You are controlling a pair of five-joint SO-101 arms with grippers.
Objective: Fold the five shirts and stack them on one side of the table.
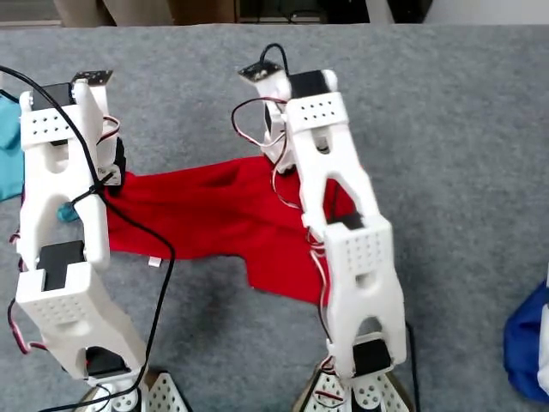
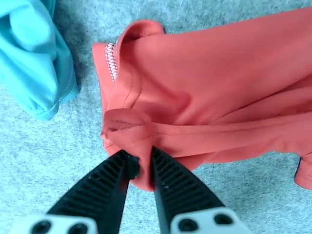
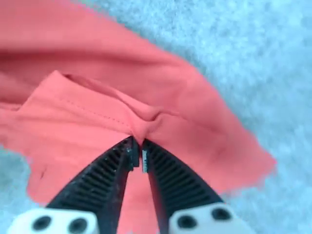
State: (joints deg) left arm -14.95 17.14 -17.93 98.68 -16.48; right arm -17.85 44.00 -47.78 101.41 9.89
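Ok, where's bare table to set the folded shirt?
Widest free patch: grey table right of the red shirt, beyond the blue shirt. The far strip behind the red shirt is bare. Crowded on the left: teal shirt beside the left tool.

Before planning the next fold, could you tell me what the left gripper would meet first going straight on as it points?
The left gripper pinches the red shirt, so it would most likely push into that fabric first; the teal shirt lies off to one side.
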